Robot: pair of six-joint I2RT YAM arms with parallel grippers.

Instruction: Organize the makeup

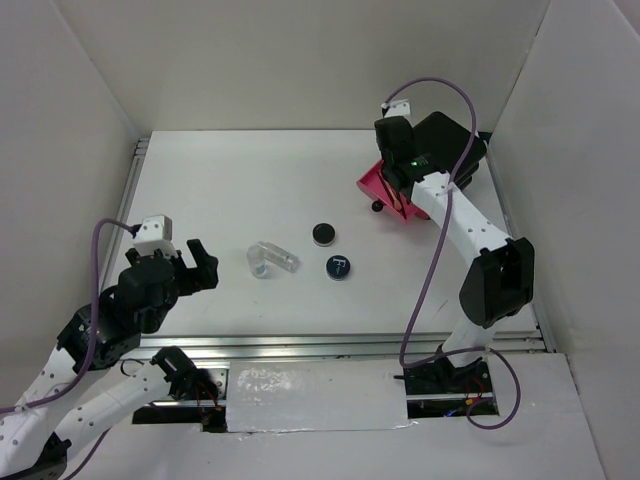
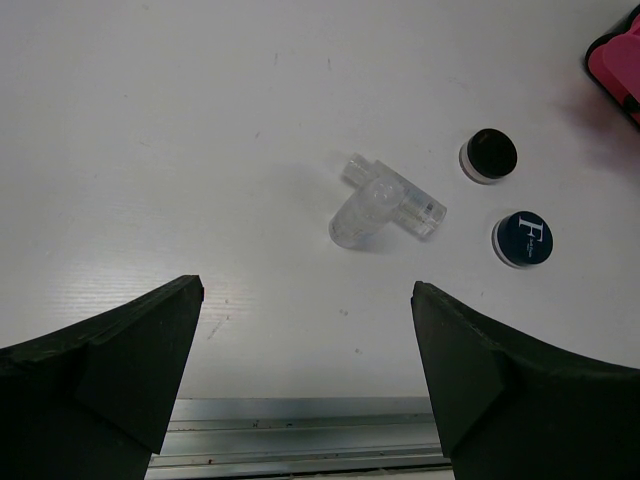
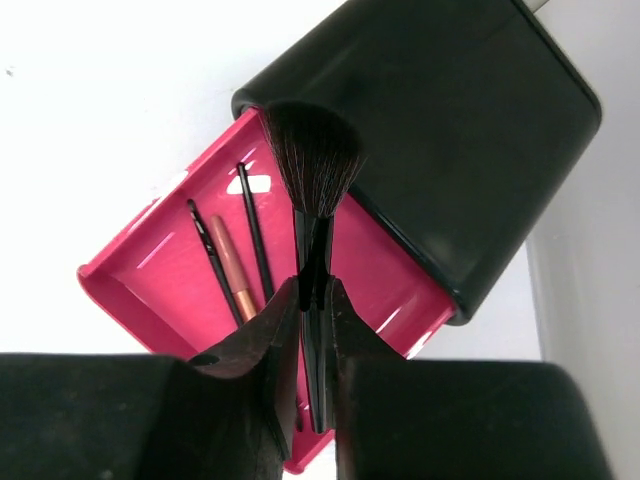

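The left claw [image 1: 188, 266] hangs over the near-left part of the white counter [image 1: 230, 190], just past the metal rail [image 2: 300, 425] along its near edge, its jaws spread wide and holding nothing. Straight ahead of its fingers, a clear plastic vial [image 2: 362, 215] stands upright right by a clear tube [image 2: 405, 200] that lies on its side. In the left wrist view the tube's long axis runs from upper left to lower right. To their right sits a dark-blue round compact with a white mark [image 2: 523, 238], flat, lid up. A black round compact with a pale rim [image 2: 490, 155] sits just beyond it, the two close but apart. Bare counter spreads left of and beyond these pieces, up to the white walls.

Farther off at the right, a glossy pink drawer [image 3: 150, 260] stands pulled out of a black box with rounded corners [image 3: 450, 130]. In it lie two thin black pencils [image 3: 255, 230] and an orange-tipped stick [image 3: 232, 265], nearly parallel. The right claw [image 3: 312, 300] is closed on the handle of a fluffy dark-bristled brush [image 3: 310, 150] above the drawer, with its bristles pointing toward the box.
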